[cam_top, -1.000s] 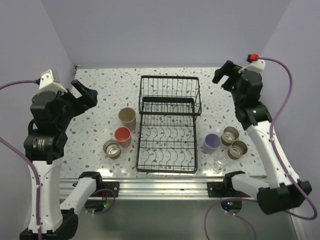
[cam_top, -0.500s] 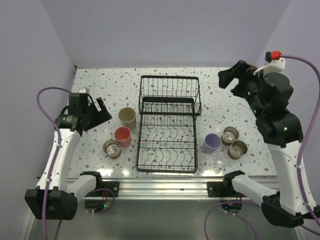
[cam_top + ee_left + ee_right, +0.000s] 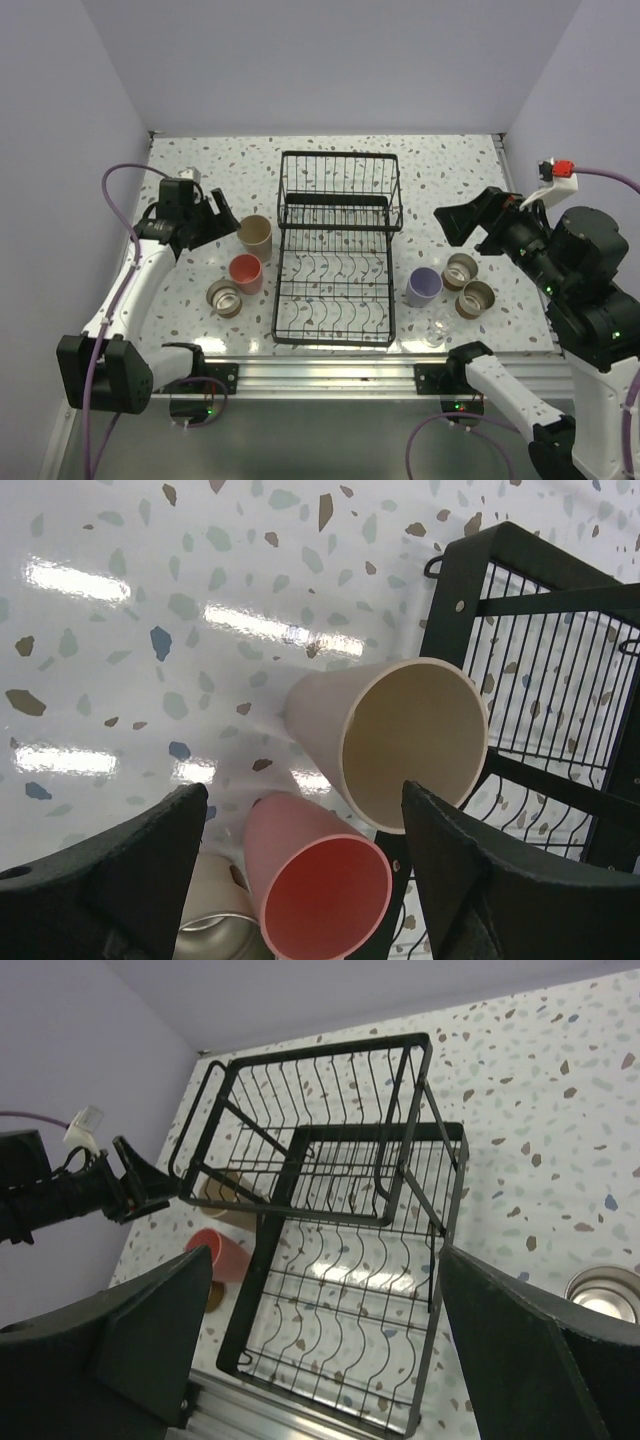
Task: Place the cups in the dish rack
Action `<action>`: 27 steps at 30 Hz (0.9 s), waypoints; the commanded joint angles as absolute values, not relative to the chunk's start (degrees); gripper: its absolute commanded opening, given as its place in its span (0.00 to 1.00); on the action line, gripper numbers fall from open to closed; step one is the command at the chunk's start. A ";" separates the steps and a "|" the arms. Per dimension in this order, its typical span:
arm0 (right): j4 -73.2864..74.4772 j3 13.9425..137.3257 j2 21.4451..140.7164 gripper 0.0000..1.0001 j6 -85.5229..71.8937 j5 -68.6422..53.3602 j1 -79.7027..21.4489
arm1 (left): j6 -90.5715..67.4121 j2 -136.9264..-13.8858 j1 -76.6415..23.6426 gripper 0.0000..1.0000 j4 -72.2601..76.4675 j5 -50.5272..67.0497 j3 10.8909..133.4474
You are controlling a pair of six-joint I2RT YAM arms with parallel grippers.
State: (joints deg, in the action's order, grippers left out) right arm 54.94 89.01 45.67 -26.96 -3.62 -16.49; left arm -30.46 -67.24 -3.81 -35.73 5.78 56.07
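The dish rack (image 3: 335, 204) sits in the middle of my worktop (image 3: 200, 160), with its raised basket section toward the far edge and its lower section of curved tines toward the near edge. All seven cups stand upright on the worktop outside it.

Left of the rack I see the tall beige cup (image 3: 255, 237) just beside the rack's left side. The pink cup (image 3: 245, 272) is just nearward of it. The left tan-brown cup (image 3: 224, 297) stands beside the pink one, toward the near-left corner; I cannot tell whether those two touch.

Right of the rack, the lavender cup (image 3: 423, 286) stands just beside the tined section. The far tan-brown cup (image 3: 461, 270) and the near tan-brown cup (image 3: 475, 298) are close together to its right. The tiny clear glass (image 3: 435, 335) is close to the near edge, nearward of the lavender cup.

My left jaws are spread wide and hold nothing. They sit just left of the beige cup, pointing at it. In the left wrist view the two dark fingers (image 3: 110, 880) frame the beige and pink cups and touch neither.

My right jaws are also wide open and empty, held up over the right side of the worktop and aimed toward the rack. In the right wrist view their fingers (image 3: 140, 1340) fill the bottom corners, with the whole rack between them.
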 commanded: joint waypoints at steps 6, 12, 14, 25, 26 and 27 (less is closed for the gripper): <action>58.36 87.28 45.36 0.98 -26.37 -5.89 -16.61 | -30.41 -71.62 -7.03 0.78 -27.78 5.45 55.46; 59.68 86.13 45.26 0.98 -26.72 -5.71 -16.52 | -29.97 -75.85 -9.14 0.60 -25.67 6.50 55.72; 59.94 85.96 45.09 0.98 -26.72 -5.45 -16.52 | -30.67 -76.81 -9.40 0.57 -25.58 5.89 55.63; 60.56 85.34 45.17 0.98 -26.28 -5.54 -16.61 | -30.59 -78.50 -9.14 0.00 -29.87 -2.25 61.42; 60.64 85.69 45.52 0.98 -26.37 -5.45 -16.61 | -30.41 -78.05 -8.88 0.00 -31.62 -3.68 62.65; 60.56 85.95 45.79 0.98 -26.28 -5.36 -16.52 | -30.24 -77.61 -8.53 0.00 -32.51 -4.74 65.28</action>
